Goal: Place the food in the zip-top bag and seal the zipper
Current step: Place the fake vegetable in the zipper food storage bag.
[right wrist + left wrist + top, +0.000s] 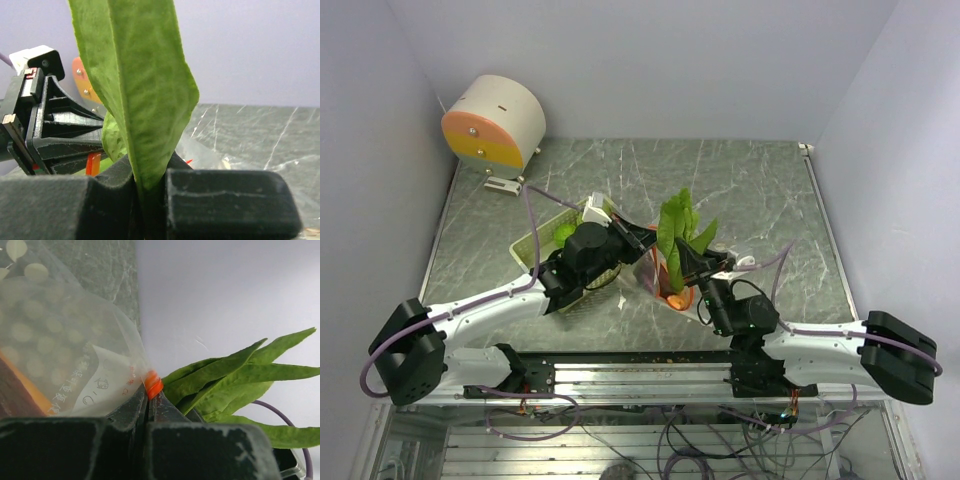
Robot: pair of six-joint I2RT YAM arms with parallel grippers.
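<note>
- Top view: shows the left arm stretched low from the near left toward the zip-top bag (655, 283), with its elbow bent. Puts the left hand (638, 240) at the bag's left edge and the wrist above a pale-green basket (533, 246), just left of the bag.
- Same view: shows the right arm folded in from the near right, with the right hand (688, 265) at the bag's right side. Places the carrot (677, 298) with its orange root at the bag's near end and its leaves (678, 225) fanning past the far end, over the marbled worktop (770, 200).
- Left wrist view: finds the left hand (150, 401) pinched fully closed on the bag's rim, right at an orange-red zipper tab (153, 385). Has clear film billowing left of the tab and leaves lying to its right.
- Right wrist view: finds the right hand (147, 200) clamped tight on one broad leaf that stands upright between the fingers. Shows the left hand just beyond, to the left.
</note>
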